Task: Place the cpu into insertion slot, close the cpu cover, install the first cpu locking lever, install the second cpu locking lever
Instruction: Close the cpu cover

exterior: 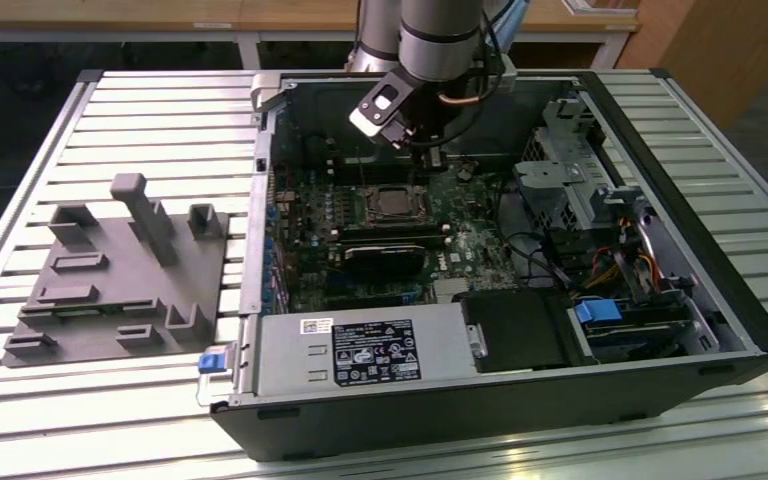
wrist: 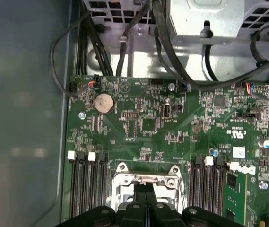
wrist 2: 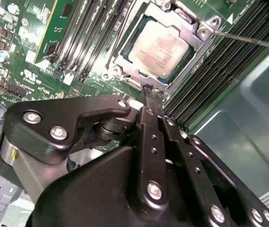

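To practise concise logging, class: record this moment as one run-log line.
gripper: shut, nothing held, poised at cpu cover edge | cpu: seated, framed by cpu cover | cpu cover: closed

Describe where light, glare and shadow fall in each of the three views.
Exterior view: glare streaks the table slats, while the inside of the case lies darker. Second wrist view: the cpu top shines pale, and the gripper is a dark mass in front. First wrist view: the metal panel beyond the board gleams, and the side wall is dim.
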You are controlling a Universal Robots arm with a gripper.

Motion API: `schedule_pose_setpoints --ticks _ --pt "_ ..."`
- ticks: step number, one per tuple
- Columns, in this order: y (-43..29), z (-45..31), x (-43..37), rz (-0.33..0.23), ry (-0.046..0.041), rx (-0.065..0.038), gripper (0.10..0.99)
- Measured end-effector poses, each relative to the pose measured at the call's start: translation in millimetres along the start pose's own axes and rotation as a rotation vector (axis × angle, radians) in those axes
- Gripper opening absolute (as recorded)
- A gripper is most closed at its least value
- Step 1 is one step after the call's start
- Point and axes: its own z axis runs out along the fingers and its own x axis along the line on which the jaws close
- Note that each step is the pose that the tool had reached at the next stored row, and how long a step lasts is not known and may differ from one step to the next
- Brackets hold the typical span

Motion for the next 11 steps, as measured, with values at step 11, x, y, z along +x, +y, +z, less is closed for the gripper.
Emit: schedule_pose_setpoints --ticks 11 --pt "-19.1 -0.5 0.5 0.000 0.0002 0.000 0.106"
